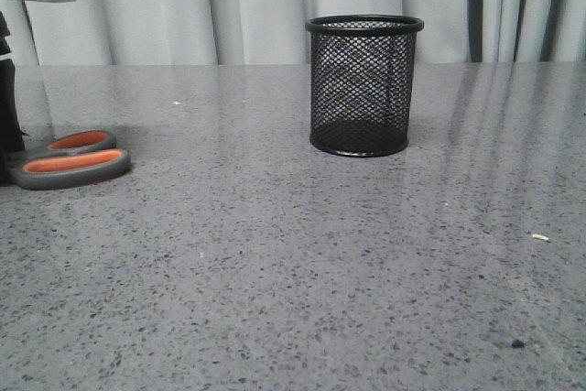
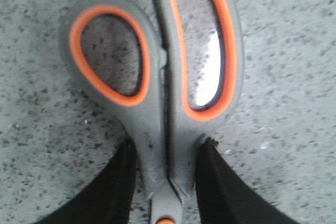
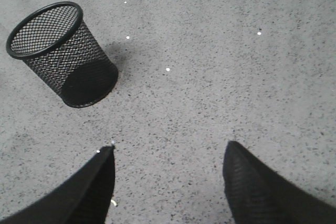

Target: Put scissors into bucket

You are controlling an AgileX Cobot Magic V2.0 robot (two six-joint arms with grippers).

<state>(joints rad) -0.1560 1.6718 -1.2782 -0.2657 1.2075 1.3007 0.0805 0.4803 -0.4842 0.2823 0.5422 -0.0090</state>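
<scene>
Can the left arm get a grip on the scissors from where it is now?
Probably yes: the left gripper already straddles the scissors at the neck below the handles, a finger on each side, nothing between. Whether it is clamped yet is unclear.

- The scissors [image 1: 69,159] lie flat at the desk's [image 1: 293,272] far left edge.
- The bucket [image 1: 363,85] stands upright, well right of them, farther back.

A grey, dark-speckled stone-look bench [image 1: 293,272] fills the scene — its polished top carries soft pale reflections. Behind its far edge hang pale grey-white pleated curtains [image 1: 229,6], with darker folds toward the right.
</scene>
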